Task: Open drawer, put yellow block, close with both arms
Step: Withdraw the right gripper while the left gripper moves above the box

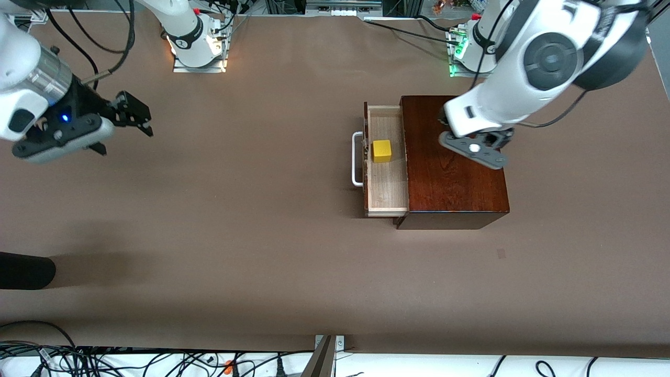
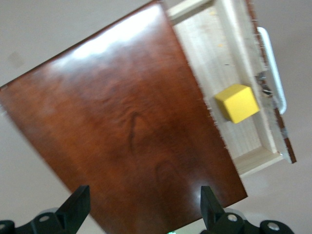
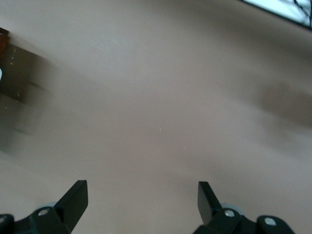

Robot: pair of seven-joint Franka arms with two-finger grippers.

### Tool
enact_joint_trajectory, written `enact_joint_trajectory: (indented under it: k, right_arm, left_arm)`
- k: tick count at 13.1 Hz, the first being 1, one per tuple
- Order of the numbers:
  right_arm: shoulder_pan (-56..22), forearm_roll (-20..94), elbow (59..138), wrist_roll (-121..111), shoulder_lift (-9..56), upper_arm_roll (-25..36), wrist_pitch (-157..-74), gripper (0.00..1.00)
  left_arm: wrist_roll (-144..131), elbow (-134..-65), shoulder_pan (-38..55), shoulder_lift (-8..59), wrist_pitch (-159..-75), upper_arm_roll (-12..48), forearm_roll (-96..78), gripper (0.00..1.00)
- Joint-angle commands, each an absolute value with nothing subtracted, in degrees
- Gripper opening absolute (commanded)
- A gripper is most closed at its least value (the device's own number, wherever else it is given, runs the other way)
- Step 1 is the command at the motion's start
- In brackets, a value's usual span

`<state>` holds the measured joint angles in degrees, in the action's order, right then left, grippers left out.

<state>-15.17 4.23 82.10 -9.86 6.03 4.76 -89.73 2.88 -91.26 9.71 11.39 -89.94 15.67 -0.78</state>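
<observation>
Left gripper (image 2: 141,209): hanging over the top of the wooden box (image 1: 455,162), fingers spread wide, gripping nothing
Right gripper (image 1: 125,125): waiting over bare table (image 1: 235,220) toward the right arm's end, well apart from the box; fingers spread wide, holding nothing
Yellow block (image 1: 382,151): sitting inside the drawer (image 1: 387,196), on the pale tray floor, near the handle-side wall
Drawer: standing pulled out of the box, front and white handle (image 1: 357,159) facing the right arm's end of the table
Step in hand: judging by the layout, block is in, closing is remaining
Risk, skew: a push landing off the middle of the drawer front could be twisting and jamming the tray
Risk, sliding: the box could be shifting on the table if nothing is bracing it during the push
Risk, handle: an open finger could be snagging the bar
Hidden: left gripper's fingertips are covered by the arm in the front view; box interior is unseen
Cut off: a dark object (image 1: 26,271) at the table edge is only partly showing, identity unclear
</observation>
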Motion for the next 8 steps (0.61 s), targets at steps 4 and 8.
enact_joint_trajectory:
  k: [4,8]
  right_arm:
    - [-15.29,3.87,91.05,-2.11,2.1,7.64,-93.77,1.0]
    - [-15.29,2.82,90.09,-2.55,2.29,9.67,-93.52,1.0]
  left_arm:
    - [12.98,-87.28,9.67,14.68,-89.3,17.58,-0.09,1.0]
    - [20.55,-82.02,7.74,14.06,-83.7,17.75,-1.05,1.0]
